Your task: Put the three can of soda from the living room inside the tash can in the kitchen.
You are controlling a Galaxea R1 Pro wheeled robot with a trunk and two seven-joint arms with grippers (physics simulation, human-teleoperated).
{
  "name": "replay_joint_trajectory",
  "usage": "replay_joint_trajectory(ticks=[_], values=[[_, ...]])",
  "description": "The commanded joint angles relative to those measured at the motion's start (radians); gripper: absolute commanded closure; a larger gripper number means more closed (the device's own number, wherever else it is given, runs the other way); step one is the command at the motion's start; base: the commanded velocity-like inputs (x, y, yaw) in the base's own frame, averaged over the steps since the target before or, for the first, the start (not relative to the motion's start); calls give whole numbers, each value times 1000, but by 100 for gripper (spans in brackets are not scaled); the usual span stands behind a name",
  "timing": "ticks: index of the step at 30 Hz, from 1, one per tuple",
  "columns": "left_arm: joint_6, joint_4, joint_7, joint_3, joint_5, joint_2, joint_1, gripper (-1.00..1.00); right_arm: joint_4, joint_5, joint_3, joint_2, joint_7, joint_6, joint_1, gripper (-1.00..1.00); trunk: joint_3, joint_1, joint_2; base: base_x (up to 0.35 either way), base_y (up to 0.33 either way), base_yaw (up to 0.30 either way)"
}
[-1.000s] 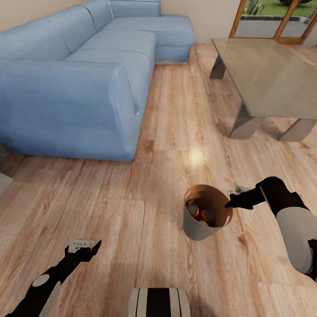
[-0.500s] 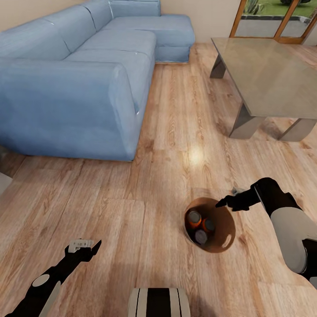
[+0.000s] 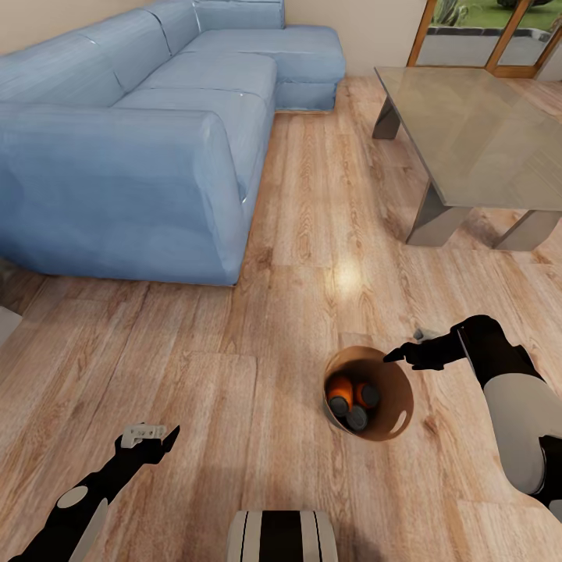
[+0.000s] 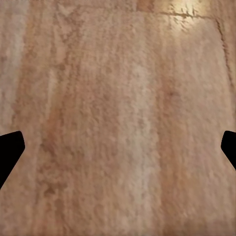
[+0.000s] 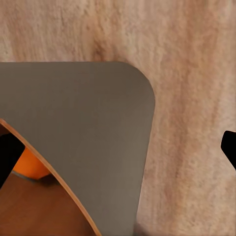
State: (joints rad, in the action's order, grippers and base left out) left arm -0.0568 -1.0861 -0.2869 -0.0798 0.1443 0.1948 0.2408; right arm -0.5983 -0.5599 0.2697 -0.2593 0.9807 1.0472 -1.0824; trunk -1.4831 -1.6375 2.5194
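The trash can, grey outside and brown inside, stands on the light wood floor in the head view. Inside it lie the three soda cans: two showing orange sides and one only its grey end. My right gripper hovers at the can's far rim, open. The right wrist view shows the grey wall between the spread fingers and an orange can inside. My left gripper is open and empty over bare floor, well left of the can.
A long blue L-shaped sofa fills the left and back. A low grey coffee table stands at the right, with wood-framed glass doors behind it. Wood floor runs between them. My own base shows at the bottom edge.
The trash can has gone from about upright, grey side showing, to tilted with its mouth toward me. It has shifted slightly on the floor and the soda cans inside have rolled. My right gripper has moved a little left.
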Motion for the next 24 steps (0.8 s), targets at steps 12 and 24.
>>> replay_joint_trajectory(ticks=[12, 24], values=[[0, 0, 0, 0, 0, 0, 0, -100, -1, -1, 0, 0, 0, 0, 1, -100, 0, 0, 0, 0, 0, 0], [-1, 0, 0, 0, 0, 0, 0, -100, -2, -1, 0, 0, 0, 0, 2, -100, 46, 5, -3, 0, 0, 0]])
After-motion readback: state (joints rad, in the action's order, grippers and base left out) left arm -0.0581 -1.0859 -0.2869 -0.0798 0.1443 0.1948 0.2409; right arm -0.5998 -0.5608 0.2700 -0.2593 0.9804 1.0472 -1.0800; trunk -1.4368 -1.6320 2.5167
